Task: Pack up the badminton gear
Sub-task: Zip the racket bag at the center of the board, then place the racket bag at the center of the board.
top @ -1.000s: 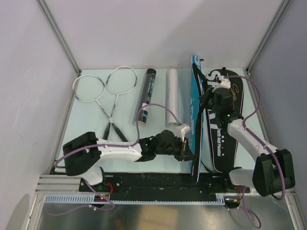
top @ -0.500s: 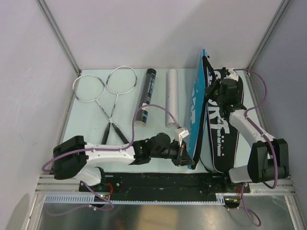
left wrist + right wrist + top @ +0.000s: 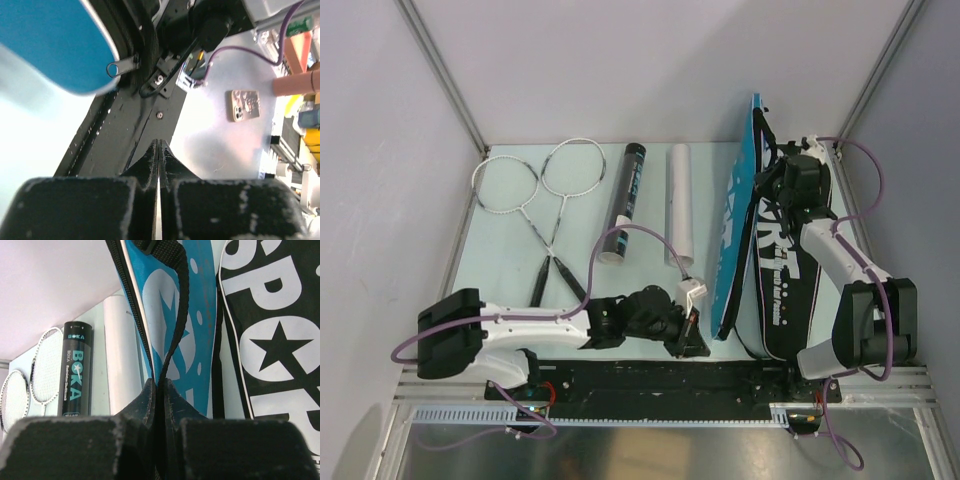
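At the far left of the counter (image 3: 500, 260) two rackets (image 3: 547, 238) lie crossed, heads toward the back wall and handles running toward the near edge, with the black tube (image 3: 629, 200) and a white tube (image 3: 680, 205) lying lengthwise just to their right. The left pincer (image 3: 694, 339), clenched on nothing, sits low beside the lifted blue flap (image 3: 738, 225), so the rackets lie up and to its left and this arm is much the nearer. Rightmost, the right pincer (image 3: 161, 385) is clamped on the flap's black strap (image 3: 176, 315), holding the bag (image 3: 788, 280) open.
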`<move>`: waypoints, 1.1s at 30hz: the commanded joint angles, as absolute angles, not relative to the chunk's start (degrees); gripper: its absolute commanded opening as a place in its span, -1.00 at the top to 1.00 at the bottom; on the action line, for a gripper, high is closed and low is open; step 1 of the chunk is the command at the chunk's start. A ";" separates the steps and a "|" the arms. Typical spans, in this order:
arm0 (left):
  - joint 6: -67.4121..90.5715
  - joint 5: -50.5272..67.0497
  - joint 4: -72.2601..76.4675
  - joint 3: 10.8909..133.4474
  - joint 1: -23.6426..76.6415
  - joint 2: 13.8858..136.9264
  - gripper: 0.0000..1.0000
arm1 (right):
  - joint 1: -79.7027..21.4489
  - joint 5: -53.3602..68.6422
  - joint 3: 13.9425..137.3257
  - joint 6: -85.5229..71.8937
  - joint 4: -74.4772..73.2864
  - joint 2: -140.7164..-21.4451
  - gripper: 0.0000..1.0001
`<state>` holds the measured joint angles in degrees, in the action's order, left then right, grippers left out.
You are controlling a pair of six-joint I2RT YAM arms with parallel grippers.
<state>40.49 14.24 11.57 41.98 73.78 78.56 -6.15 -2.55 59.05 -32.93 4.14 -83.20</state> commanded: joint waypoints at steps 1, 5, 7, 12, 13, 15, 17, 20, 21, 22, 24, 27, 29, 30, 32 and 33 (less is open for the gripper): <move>38.22 14.04 6.31 42.47 75.25 77.49 1.00 | -4.91 -5.21 64.74 -34.57 11.72 -82.39 1.00; 37.84 11.52 3.68 41.90 76.05 76.40 1.00 | -4.03 -4.26 65.33 -34.58 11.34 -82.55 1.00; 37.76 10.31 3.16 41.70 76.12 75.50 1.00 | -3.91 -2.82 65.40 -34.66 11.16 -82.54 1.00; 34.96 4.33 -0.01 43.13 76.17 71.77 0.82 | -3.84 3.64 65.37 -34.92 9.68 -81.59 1.00; 33.21 2.30 -2.20 43.80 76.10 70.91 0.71 | -3.81 4.37 65.38 -34.69 9.32 -81.27 1.00; 29.66 -3.51 -6.26 45.78 75.91 68.44 0.40 | -3.79 5.09 65.41 -34.03 8.24 -80.19 1.00; 26.14 -9.56 -10.18 47.55 75.29 65.87 0.05 | -3.78 5.89 65.37 -33.25 6.45 -79.42 1.00; 21.87 -17.09 -13.59 49.08 71.95 62.17 -0.38 | -3.87 7.81 65.41 -31.27 4.22 -79.43 1.00; 20.69 -18.13 -14.18 49.19 70.29 60.97 -0.59 | -3.91 8.61 65.40 -30.58 3.61 -79.62 1.00; 19.92 -17.98 -14.91 49.34 67.23 60.10 -0.74 | -3.93 9.27 65.40 -29.83 3.21 -80.11 1.00; 19.37 -16.30 -15.88 49.36 61.35 58.55 -0.91 | -3.88 10.73 65.41 -28.53 2.93 -81.29 1.00; 19.88 -16.57 -16.10 49.36 56.32 56.26 -0.98 | -4.31 10.75 65.39 -26.79 2.95 -83.54 1.00; 20.61 -17.61 -16.22 50.07 54.73 55.46 -0.99 | -4.83 9.61 65.46 -25.90 2.89 -85.53 1.00; 20.77 -17.99 -16.24 50.43 54.35 55.15 -0.99 | -5.05 9.42 65.47 -25.96 2.94 -87.02 1.00; 20.46 -19.02 -16.78 51.17 54.02 54.24 -0.99 | -5.55 10.20 65.45 -26.77 3.44 -89.61 1.00; 20.34 -19.40 -17.27 51.47 53.86 53.53 -0.99 | -5.76 10.59 65.47 -27.32 3.78 -90.77 1.00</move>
